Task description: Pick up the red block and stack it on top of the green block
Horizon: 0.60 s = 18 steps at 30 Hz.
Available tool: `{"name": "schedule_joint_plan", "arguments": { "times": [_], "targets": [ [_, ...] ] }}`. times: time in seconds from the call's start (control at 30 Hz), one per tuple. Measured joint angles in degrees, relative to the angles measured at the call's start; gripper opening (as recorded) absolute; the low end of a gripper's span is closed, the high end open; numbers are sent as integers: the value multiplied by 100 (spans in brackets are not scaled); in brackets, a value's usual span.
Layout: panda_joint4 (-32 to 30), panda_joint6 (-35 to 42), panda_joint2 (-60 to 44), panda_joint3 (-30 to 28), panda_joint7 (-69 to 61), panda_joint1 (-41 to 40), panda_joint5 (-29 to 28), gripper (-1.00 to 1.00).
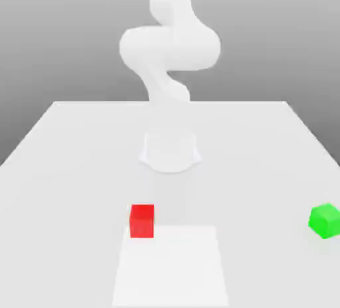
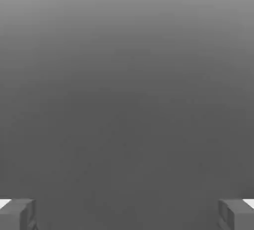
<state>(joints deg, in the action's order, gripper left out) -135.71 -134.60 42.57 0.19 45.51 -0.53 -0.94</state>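
- Here you have the red block (image 1: 142,221) resting on the pale table (image 1: 80,194), toward the exterior view's left of the middle, one face turned to that camera.
- Under or against its near part lies the back edge of a brighter white square (image 1: 171,267); you cannot tell exactly how much of the block sits over it.
- Your green block (image 1: 325,221) is on the table too, well apart from the red one, close to the exterior view's right edge and turned so a corner points toward the camera.
- Behind both blocks you see the white arm (image 1: 170,48), rising from its base (image 1: 170,154) on the table.
- In the hand view, your gripper (image 2: 127,215) has its two fingers spread wide apart, with nothing between them but plain grey.
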Motion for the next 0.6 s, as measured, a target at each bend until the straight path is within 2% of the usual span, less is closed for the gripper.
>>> {"name": "schedule_joint_plan", "arguments": {
  "times": [0.07,0.1,0.47,0.6],
  "targets": [
    [-376,-273,-323,-6,-36,-51,-83,0],
    [-376,-273,-323,-6,-36,-51,-83,0],
    [-2600,-1740,-2002,-362,-435,-355,-301,0],
    [-3259,-2689,-3211,-586,-703,-421,-247,0]
  ]
}}
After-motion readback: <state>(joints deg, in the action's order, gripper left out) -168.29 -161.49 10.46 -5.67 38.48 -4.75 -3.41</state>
